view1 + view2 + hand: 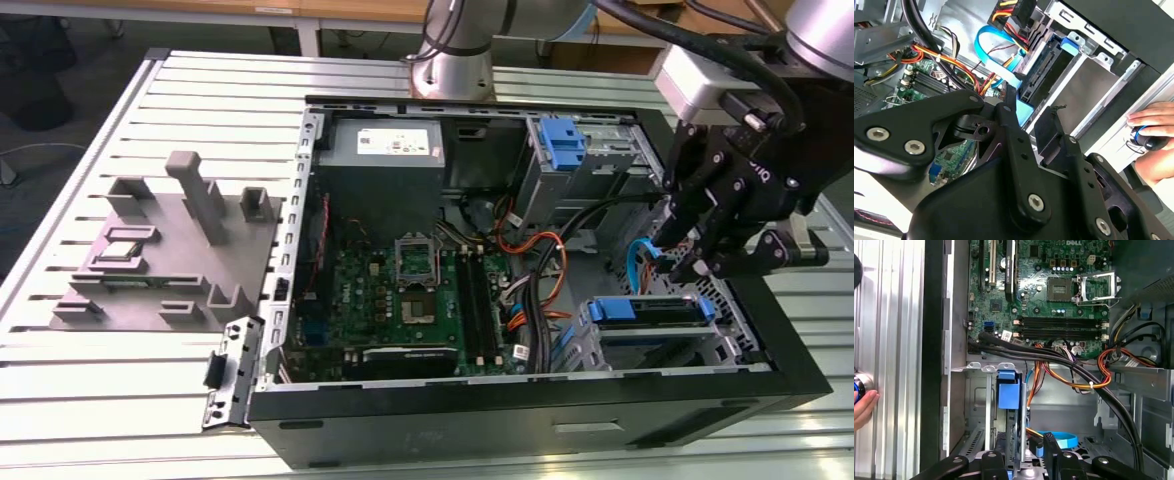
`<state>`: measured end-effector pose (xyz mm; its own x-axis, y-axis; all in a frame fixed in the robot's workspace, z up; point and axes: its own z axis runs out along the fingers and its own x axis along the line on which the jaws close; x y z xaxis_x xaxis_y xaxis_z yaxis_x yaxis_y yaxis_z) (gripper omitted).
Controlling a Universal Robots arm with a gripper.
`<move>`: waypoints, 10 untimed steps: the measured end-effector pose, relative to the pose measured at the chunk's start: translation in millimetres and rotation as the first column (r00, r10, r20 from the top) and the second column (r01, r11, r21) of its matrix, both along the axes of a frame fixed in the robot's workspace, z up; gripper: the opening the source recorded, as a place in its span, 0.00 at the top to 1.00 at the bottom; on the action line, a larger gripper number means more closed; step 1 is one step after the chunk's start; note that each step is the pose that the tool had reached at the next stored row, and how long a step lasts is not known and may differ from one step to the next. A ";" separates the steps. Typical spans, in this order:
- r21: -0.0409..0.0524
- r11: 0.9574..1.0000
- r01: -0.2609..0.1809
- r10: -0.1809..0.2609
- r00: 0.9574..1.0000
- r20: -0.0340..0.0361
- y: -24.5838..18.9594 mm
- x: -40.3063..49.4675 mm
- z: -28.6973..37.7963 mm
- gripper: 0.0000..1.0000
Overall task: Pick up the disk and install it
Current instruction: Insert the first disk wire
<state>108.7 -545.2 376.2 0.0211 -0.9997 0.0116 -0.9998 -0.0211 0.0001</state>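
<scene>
The disk (647, 312) stands on edge in the drive bay at the case's near corner, on the exterior view's right, its blue rail facing up. My gripper (697, 262) hangs just above and slightly behind it, open, with nothing between the fingers. In the first wrist view the two black fingertips (1050, 450) stand either side of the disk's blue tab (1007, 389) and its dark edge, apart from them. The second wrist view looks past the gripper (1031, 117) to the disk (1046, 70) in its metal cage.
The open computer case (534, 410) lies on a slatted table. Inside are the motherboard (400, 300), a grey power supply (387, 145), orange cables (534, 260), a light blue cable (641, 262) and a blue bracket (561, 140). A grey fixture (160, 250) sits left. A hand (1154, 125) rests outside the case.
</scene>
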 end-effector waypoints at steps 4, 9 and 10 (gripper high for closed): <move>0.000 1.000 0.000 0.000 1.000 0.000 0.4 3.0 -3.4 0.58; 0.000 1.000 0.000 0.000 1.000 0.000 0.6 3.7 -8.9 0.58; 0.000 1.000 0.000 0.000 1.000 0.000 0.7 3.8 -9.7 0.58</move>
<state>112.5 -544.5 366.5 0.0210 -0.9997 0.0119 -0.9998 -0.0210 0.0001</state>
